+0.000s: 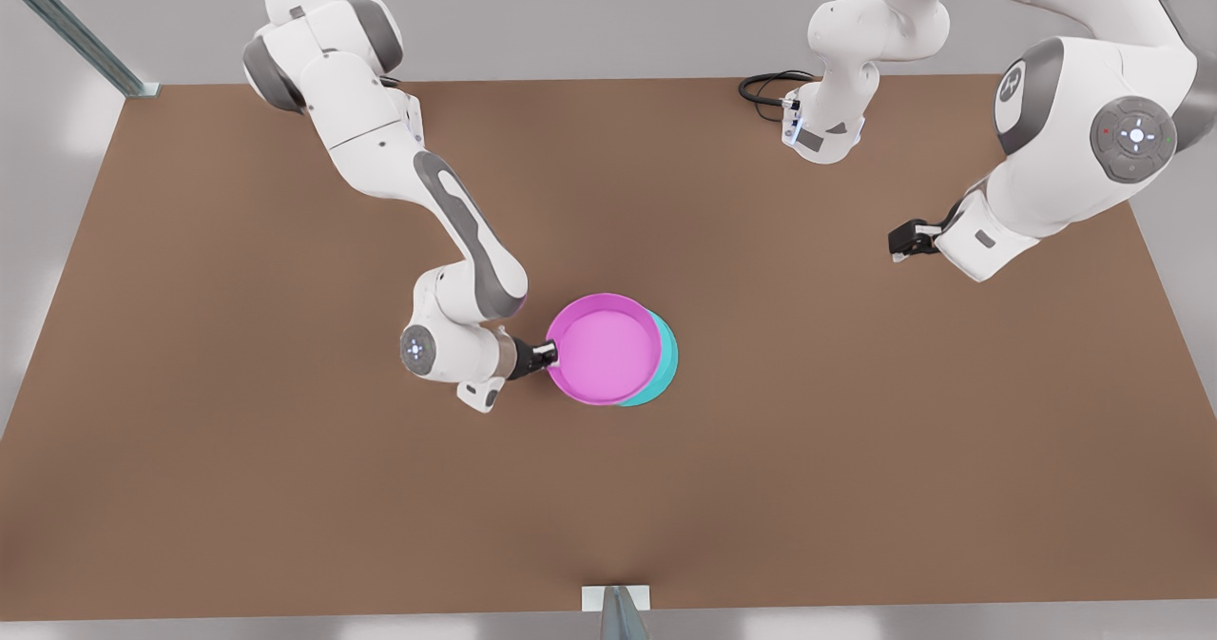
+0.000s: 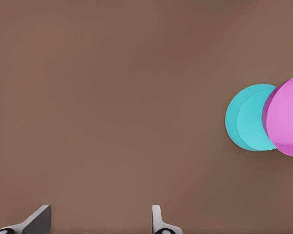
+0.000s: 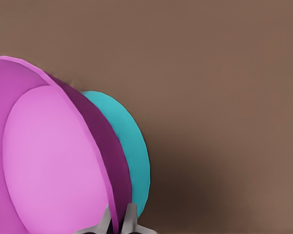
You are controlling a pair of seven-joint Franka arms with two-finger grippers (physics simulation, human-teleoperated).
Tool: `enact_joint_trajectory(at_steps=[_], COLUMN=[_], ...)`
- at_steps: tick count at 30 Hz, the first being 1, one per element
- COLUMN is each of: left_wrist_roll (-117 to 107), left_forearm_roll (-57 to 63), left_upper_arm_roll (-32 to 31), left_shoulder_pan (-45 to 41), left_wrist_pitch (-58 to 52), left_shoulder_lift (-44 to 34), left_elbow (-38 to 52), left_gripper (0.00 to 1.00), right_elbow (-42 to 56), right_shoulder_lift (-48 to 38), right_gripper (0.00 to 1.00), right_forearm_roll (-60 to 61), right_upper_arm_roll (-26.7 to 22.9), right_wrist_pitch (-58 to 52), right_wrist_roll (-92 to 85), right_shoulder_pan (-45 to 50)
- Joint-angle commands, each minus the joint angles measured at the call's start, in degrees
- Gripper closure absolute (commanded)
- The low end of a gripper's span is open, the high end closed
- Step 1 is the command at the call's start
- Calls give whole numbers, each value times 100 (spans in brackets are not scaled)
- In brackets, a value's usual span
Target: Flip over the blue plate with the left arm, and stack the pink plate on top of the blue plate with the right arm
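Observation:
The pink plate sits over the blue plate, shifted toward the front view's left, so only a cyan crescent of the blue one shows. My right gripper, on the arm at the front view's left, is shut on the pink plate's rim. In the right wrist view its fingers pinch the rim of the pink plate, with the blue plate behind. My left gripper waits open far off at the front view's right. The left gripper faces bare table, with the blue plate and pink plate farther off.
The brown table spreads wide on all sides of the plates. A black cable lies at the far edge by the left arm's base. A small metal bracket stands at the near edge, and frame posts at the corners.

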Motion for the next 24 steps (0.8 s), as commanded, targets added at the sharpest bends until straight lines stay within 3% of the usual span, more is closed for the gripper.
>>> enact_joint_trajectory(at_steps=[1,9,10,11,17,19,20,21,23,24], left_wrist_roll=[75,75,75,75,75,75,75,75,75,75], left_forearm_roll=[3,-5,-5,-5,-5,-5,-5,-5,-14,-14], left_upper_arm_roll=[-3,-3,-3,-3,-3,-12,-3,-3,-3,-12], left_shoulder_pan=[-1,-1,-1,-1,-1,-1,-1,-1,-1,-1], left_wrist_pitch=[6,32,32,32,41,41,41,41,41,41], left_shoulder_lift=[8,17,17,17,17,17,17,17,8,8], left_elbow=[3,3,3,3,3,3,3,3,11,3], left_gripper=[0,0,0,0,0,0,0,0,0,0], right_elbow=[29,196,188,187,108,-146,-68,90,801,908], right_shoulder_lift=[62,264,264,238,-96,-491,-667,-834,-1097,-1702], right_gripper=[79,79,4,0,0,0,0,0,0,0], right_forearm_roll=[-15,-33,-24,-15,-50,-173,-682,-1982,-3905,-4242], right_upper_arm_roll=[0,8,8,8,0,-132,-264,-255,-255,-212], right_wrist_pitch=[95,254,262,289,236,-9,-887,-1749,-3303,-3674], right_wrist_roll=[1138,1376,1393,1384,1376,1358,1349,1288,1296,1253], right_shoulder_pan=[89,353,353,353,292,-305,-824,-1518,-2028,-2344])
